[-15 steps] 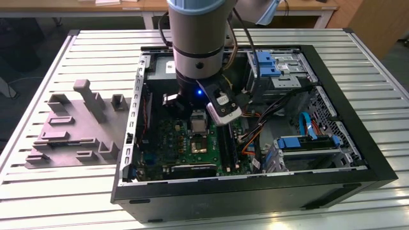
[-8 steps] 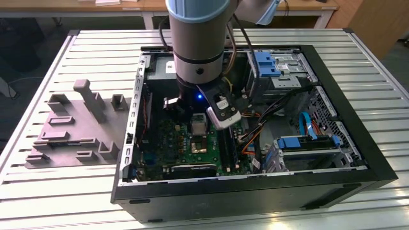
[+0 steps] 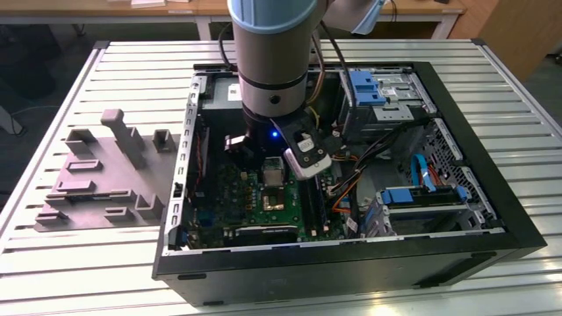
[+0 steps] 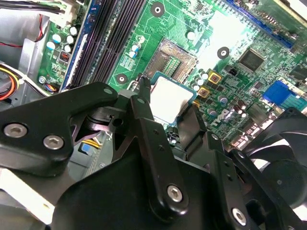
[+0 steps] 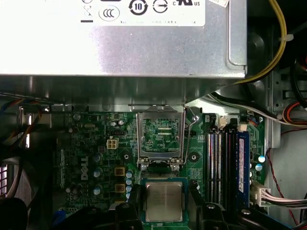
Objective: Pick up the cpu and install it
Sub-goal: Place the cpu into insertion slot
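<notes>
As its claw (image 5: 164, 192) grips the cpu (image 5: 163, 205), the arm (image 3: 272, 66) points down.

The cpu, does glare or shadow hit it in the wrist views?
In the second wrist view, glare washes the top of the cpu nearly white; in the first wrist view, the cpu looks evenly lit and pale beige, while the metal box reflects brightly.

Grey arm (image 3: 272, 59) with blue cap, black screw-studded fingers (image 4: 146, 120).
</notes>
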You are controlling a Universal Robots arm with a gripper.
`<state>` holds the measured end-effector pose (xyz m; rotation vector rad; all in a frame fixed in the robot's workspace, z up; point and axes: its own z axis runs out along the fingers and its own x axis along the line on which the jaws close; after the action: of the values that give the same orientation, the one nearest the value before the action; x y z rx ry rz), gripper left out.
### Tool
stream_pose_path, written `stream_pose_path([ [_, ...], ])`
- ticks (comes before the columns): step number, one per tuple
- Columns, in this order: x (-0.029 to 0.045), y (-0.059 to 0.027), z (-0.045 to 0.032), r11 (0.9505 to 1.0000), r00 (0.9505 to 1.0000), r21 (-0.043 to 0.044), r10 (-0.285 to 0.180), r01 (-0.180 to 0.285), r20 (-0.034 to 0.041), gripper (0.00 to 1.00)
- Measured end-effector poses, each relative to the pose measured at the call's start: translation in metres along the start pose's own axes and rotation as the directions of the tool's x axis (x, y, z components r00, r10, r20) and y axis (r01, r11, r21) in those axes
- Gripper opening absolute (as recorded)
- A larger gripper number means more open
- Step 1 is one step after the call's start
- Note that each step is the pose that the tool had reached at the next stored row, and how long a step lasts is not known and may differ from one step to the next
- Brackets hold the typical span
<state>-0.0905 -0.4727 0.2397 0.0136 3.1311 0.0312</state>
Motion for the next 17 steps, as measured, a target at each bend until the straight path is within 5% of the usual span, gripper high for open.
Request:
stream_pose_path([
  [9,0.0,-0.0022,0.0011,1.0,1.0,0.0043,0.0,0.0,0.0,0.47],
  [17,0.0001,-0.0064,0.0105,0.9996,0.9996,0.0051,-0.027,0.027,-0.0005,0.47],
])
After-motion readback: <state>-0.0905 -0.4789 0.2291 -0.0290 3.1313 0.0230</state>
